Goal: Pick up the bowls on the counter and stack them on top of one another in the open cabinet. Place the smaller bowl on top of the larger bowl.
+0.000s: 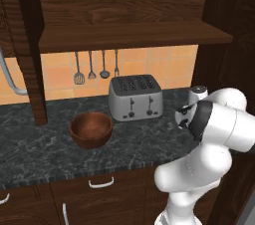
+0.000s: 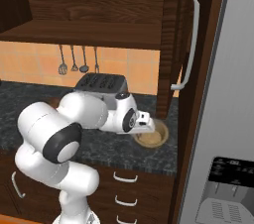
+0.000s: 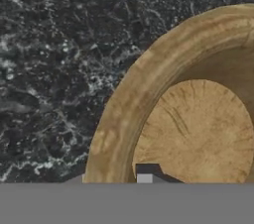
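Dark marbled worktop [image 1: 40,144]: end effector [image 3: 145,177] pinched shut on smaller bowl [image 2: 152,136] rim, right of toaster [image 1: 135,97]; thin wall may slip or tip the bowl on lifting toward open cabinet [image 1: 129,35].

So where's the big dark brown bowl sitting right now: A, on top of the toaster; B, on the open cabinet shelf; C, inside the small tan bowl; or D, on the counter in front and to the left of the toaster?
D: the left base view shows the larger bowl resting on the counter, just in front and left of the toaster, with nothing inside it.
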Tool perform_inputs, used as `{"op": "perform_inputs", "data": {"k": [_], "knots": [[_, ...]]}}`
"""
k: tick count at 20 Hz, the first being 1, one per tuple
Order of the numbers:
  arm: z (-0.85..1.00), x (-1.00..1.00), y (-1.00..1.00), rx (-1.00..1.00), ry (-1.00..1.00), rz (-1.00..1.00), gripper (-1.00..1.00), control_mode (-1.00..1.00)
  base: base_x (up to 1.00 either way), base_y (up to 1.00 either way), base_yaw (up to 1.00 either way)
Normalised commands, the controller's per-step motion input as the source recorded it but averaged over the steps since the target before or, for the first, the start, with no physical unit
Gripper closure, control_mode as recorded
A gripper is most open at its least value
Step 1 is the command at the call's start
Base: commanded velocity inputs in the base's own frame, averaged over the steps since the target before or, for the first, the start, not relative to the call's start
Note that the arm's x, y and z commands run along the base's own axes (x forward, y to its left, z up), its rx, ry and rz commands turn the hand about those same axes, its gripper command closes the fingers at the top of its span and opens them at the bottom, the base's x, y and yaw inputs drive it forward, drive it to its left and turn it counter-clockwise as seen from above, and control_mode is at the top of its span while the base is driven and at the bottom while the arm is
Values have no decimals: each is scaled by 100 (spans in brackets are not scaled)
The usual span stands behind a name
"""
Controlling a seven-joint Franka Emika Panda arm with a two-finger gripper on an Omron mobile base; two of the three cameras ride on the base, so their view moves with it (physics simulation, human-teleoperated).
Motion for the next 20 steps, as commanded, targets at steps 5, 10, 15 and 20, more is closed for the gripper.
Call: {"op": "perform_inputs", "data": {"k": [5,10,15,20], "knots": [[59,-50,52,-12,-33,15,100,-100,0,0,0],[99,-45,71,-13,-25,31,100,-100,0,0,0],[98,-36,86,-14,-5,51,100,-100,0,0,0],[100,-20,87,-8,1,51,100,-100,0,0,0]]}}
